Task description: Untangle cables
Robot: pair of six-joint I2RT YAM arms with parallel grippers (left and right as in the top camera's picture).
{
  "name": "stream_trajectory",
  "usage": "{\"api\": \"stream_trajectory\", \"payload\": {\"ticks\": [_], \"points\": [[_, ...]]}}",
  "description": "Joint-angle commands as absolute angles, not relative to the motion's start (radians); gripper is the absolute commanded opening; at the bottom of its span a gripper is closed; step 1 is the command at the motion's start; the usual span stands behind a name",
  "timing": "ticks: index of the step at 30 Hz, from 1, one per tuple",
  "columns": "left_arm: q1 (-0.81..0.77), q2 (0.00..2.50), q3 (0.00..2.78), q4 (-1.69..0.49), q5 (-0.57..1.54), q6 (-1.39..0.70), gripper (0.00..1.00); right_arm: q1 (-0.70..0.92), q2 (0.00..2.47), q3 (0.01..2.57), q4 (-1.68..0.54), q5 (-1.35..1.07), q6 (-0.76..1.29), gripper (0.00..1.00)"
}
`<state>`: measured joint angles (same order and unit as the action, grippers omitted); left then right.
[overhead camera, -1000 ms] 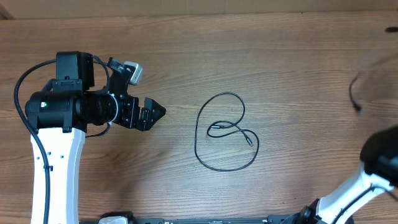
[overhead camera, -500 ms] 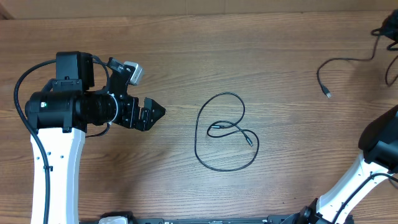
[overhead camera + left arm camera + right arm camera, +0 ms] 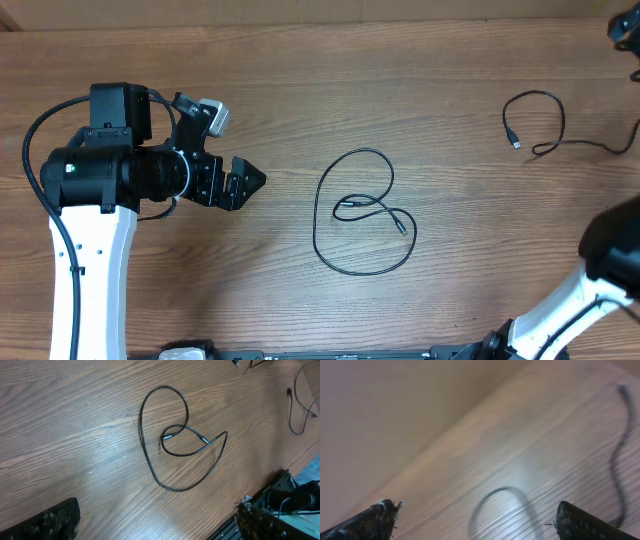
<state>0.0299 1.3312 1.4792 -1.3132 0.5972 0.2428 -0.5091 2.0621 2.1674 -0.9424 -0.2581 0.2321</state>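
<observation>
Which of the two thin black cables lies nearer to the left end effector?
The heart-shaped cable in the centre; the other cable lies far off at the overhead view's right edge.

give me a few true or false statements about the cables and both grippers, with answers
1. The two cables lie apart, not touching: the looped cable in the middle, the other cable over on the right arm's side. True.
2. The left gripper holds the looped cable. False: it is open and empty, off to one side of that cable.
3. The looped cable crosses over itself. True.
4. The right gripper is shut on the other cable. False: its fingers stand wide apart with nothing between them.
</observation>
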Motion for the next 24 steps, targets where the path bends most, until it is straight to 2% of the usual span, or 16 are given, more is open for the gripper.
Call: {"api": "stream_trajectory", "payload": {"ticks": [1,8,20,24], "points": [[0.033,1.32,1.494,-1.312,0.593,0.262,1.0,-0.483,1.88,2.188,-1.011,-0.44,0.262,1.0],[0.033,1.32,1.494,-1.312,0.593,0.262,1.0,-0.424,1.71,2.188,-1.241,-0.45,0.256,1.0],[0.033,1.32,1.494,-1.312,0.593,0.262,1.0,-0.324,1.438,2.164,-1.681,-0.449,0.094,1.0],[0.033,1.32,1.494,-1.312,0.593,0.262,1.0,-0.302,1.287,2.097,-1.694,-0.447,0.089,1.0]]}}
